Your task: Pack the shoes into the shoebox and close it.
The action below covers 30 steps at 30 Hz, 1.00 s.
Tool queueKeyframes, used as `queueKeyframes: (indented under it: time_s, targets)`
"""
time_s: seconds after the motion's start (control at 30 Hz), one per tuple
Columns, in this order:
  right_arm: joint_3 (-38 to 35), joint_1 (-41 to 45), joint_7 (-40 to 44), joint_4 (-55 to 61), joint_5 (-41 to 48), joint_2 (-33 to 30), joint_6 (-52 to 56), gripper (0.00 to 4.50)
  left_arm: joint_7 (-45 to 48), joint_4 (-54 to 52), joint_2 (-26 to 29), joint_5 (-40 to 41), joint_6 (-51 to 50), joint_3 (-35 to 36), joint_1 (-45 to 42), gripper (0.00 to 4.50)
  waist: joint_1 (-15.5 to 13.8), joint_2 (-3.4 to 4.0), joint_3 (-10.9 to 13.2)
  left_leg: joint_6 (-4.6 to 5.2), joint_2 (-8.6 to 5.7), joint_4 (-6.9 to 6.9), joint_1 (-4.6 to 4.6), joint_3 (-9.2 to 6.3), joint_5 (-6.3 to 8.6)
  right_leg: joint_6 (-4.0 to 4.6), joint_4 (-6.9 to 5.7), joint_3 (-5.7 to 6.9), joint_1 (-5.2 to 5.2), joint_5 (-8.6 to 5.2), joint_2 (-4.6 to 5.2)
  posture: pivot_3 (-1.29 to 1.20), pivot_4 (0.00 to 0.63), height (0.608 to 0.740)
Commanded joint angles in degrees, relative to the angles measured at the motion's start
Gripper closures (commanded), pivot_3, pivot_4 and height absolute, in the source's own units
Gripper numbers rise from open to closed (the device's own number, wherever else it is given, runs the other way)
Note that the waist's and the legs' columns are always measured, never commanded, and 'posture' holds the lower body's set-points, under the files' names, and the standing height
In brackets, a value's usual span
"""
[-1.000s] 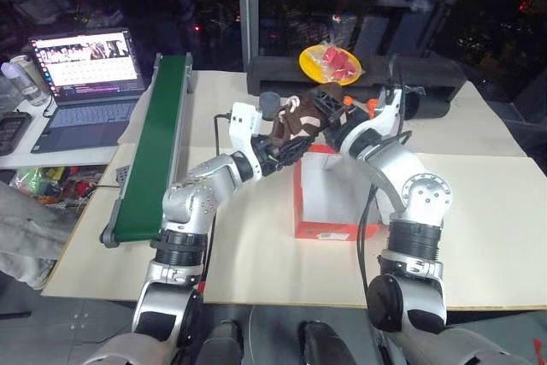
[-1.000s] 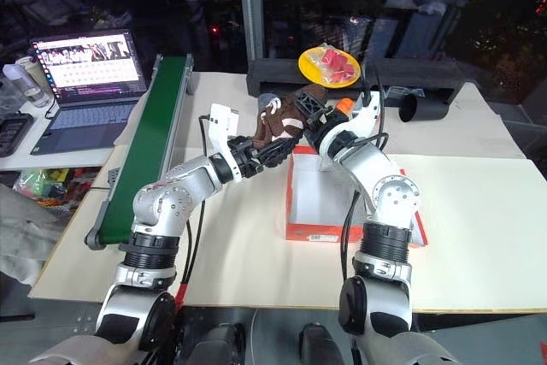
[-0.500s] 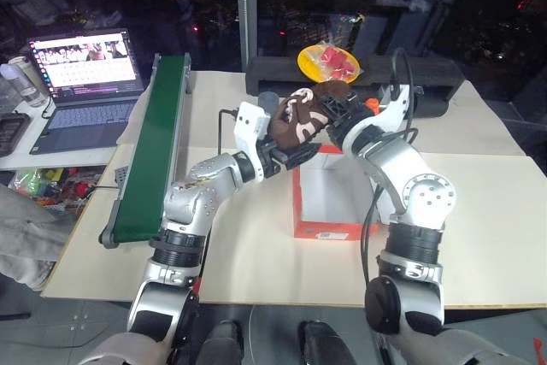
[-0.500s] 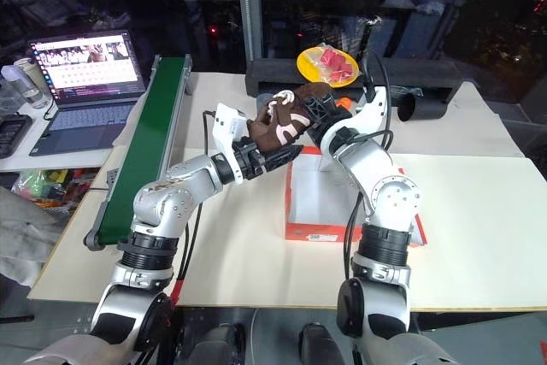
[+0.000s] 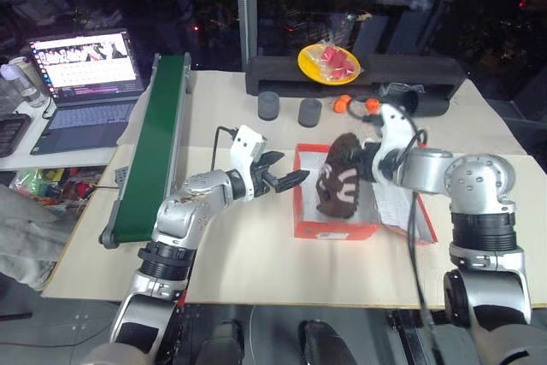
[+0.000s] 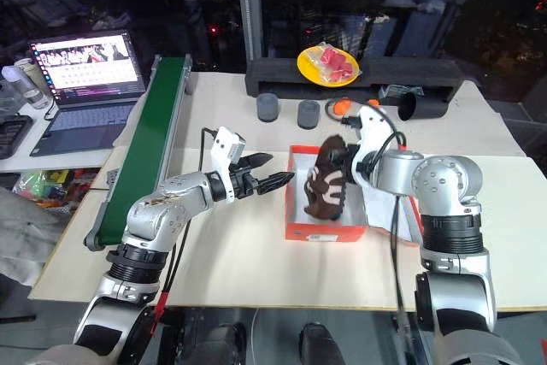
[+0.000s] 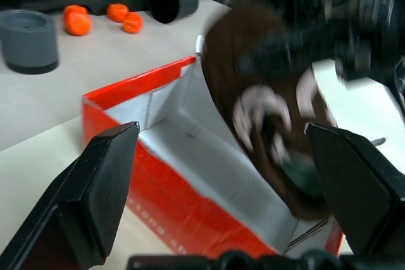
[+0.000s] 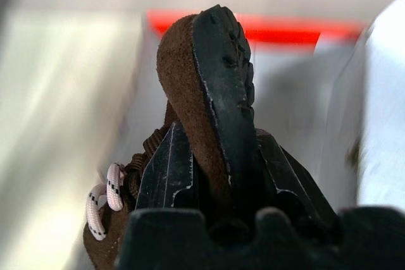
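Shoebox [image 5: 334, 226] sits open on the desk [image 5: 256, 254] in front of me, red-orange outside, white inside, long axis running away from me. One brown shoe [image 5: 339, 184] is in it, tilted, not flat: long axis roughly follows the box's, one end low toward the near wall, other end raised toward the far side where I hold it. White side mark faces up. My right end effector [image 5: 363, 162] is clamped on the shoe's raised end; in the right wrist view the black sole edge [image 8: 224, 86] runs up between the two fingers [image 8: 166, 172], white lace hanging beside. My left end effector [image 5: 280, 179] is just left of the box, pointing at its left wall, fingers spread wide, holding nothing, not touching the box. Box lid [image 5: 397, 203] lies folded out to the right. Farther back on the desk: two grey cylinders [image 5: 268, 105], small orange balls [image 5: 342, 103], a black cup on its side [image 6: 414, 106], yellow plate [image 5: 329, 63] with red items. Green conveyor [image 5: 154, 143] and a laptop [image 5: 85, 74] off to the left.
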<state>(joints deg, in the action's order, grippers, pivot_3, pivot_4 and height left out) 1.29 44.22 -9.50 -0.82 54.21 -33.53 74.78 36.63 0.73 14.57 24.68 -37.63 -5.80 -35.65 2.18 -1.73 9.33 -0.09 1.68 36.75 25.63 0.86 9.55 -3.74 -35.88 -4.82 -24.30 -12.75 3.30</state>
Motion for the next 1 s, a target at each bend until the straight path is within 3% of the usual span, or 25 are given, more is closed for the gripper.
queueKeyframes:
  time_s: [0.03,0.2,0.37,0.47,0.7,0.83,0.9,1.0]
  targets:
    - [15.5,-1.4,10.3,-1.9,-14.1,-5.4,-5.1,3.54,0.0,-2.7,-0.4,0.1,1.0,0.3,0.2,0.01,-0.2,-0.01,0.0,0.00,-0.01,0.01,0.00,0.00,0.00,-0.02,0.01,0.01,0.01,-0.01,0.01,0.00,0.150,0.740]
    - [19.8,-0.6,17.8,-8.6,-23.1,-2.5,-11.5,3.54,-0.1,-3.4,-0.6,0.1,0.8,0.2,0.9,0.01,0.1,-0.03,0.0,0.00,0.01,0.04,-0.06,-0.01,0.00,-0.02,0.02,0.02,0.08,0.00,-0.02,0.00,0.150,0.740]
    - [16.3,-1.3,18.7,-11.7,-28.4,1.4,-13.3,2.00,-1.2,-4.0,-1.0,-0.1,0.2,0.4,1.9,0.00,0.4,-0.07,0.0,0.00,0.04,0.08,-0.22,0.01,0.00,-0.02,-0.02,-0.01,0.21,0.00,-0.04,0.00,0.150,0.740]
    - [11.7,-1.9,17.6,-6.6,-28.3,3.0,-10.2,0.96,-1.8,-3.2,-0.5,0.2,0.4,2.0,2.4,0.00,0.2,-0.06,0.0,0.00,0.03,0.13,-0.22,0.02,0.00,-0.03,-0.06,-0.03,0.20,0.01,-0.03,0.00,0.150,0.740]
    - [-5.8,2.3,10.1,16.7,-27.8,4.9,4.3,0.96,-9.6,9.3,3.1,-3.5,6.7,11.5,-4.3,0.00,0.0,0.04,0.0,0.00,0.02,0.12,0.04,-0.03,0.00,-0.04,-0.16,-0.02,-0.10,0.00,-0.03,0.00,0.150,0.740]
    - [-9.7,5.5,9.4,24.0,-28.6,6.7,4.6,0.96,-20.6,17.5,3.3,-4.7,12.2,19.7,-10.1,0.00,-0.2,0.03,0.0,-0.01,0.03,0.11,0.00,-0.10,0.00,-0.04,-0.14,0.08,-0.04,0.00,-0.03,0.00,0.150,0.740]
    - [-10.8,6.9,12.8,27.8,-25.5,9.2,0.3,0.96,-27.5,22.0,4.4,-6.1,15.7,23.9,-12.2,0.00,-0.1,0.03,0.0,-0.01,0.03,0.11,0.01,-0.10,0.00,-0.04,-0.12,0.09,-0.02,0.00,-0.01,0.00,0.150,0.740]
    - [-11.9,3.4,25.5,37.0,-13.1,13.4,-5.1,0.96,-32.6,26.7,7.0,-9.5,18.2,25.2,-12.3,0.00,0.4,0.04,0.0,-0.01,0.03,0.05,0.00,-0.09,0.01,-0.05,-0.13,0.08,-0.06,0.01,-0.01,0.00,0.150,0.740]
